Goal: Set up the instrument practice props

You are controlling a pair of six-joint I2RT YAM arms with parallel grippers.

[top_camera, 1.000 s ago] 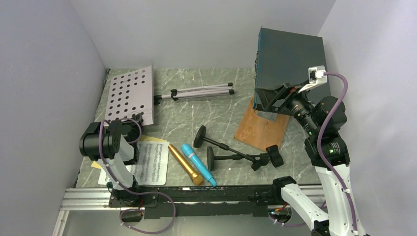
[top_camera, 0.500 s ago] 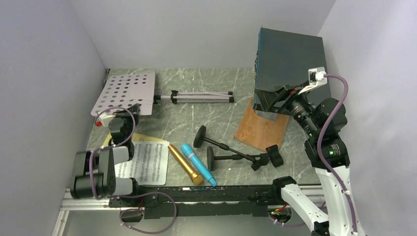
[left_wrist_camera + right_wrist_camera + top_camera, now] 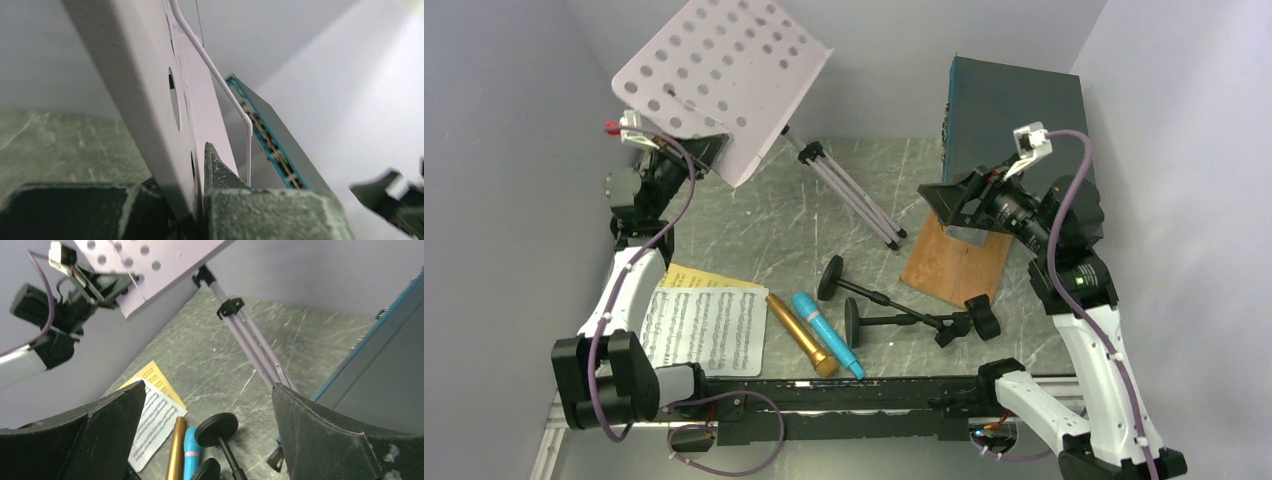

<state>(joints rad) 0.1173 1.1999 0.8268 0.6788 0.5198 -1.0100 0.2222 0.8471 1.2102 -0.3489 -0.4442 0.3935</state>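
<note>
Clamping the left tool (image 3: 686, 152) onto the lower edge of the pale perforated music desk (image 3: 724, 70) and holding it raised and tilted above the far-left corner of the counter (image 3: 774, 250). In the left wrist view, pinching the thin panel between both fingers (image 3: 217, 172), with a white wire (image 3: 215, 75) running down the panel's face.

Letting the folded silver tripod legs (image 3: 849, 195) slant down from the desk's back toward the middle of the counter, feet touching the surface just beside the flat brown wooden board (image 3: 954, 265).

Holding the right tool (image 3: 954, 205) spread wide and gripping nothing — poised off the counter above the board, in front of the large dark teal box (image 3: 1014, 110) standing at the far-right corner. In the right wrist view, framing the tripod legs and the raised desk between the two parted fingers (image 3: 100, 430).

Finding the white sheet-music page (image 3: 709, 330) lying flat at the near-left corner, overlapping a yellow page (image 3: 689, 277) that is peeking out on its far side.

Finding the gold microphone (image 3: 802, 335) and the blue microphone (image 3: 826, 335) lying side by side, touching, along the near edge just right of the pages.

Finding the two black round-based mic holders (image 3: 864, 290) lying on their sides right of the microphones, round bases pointing left, clip ends meeting near the board's near corner.
</note>
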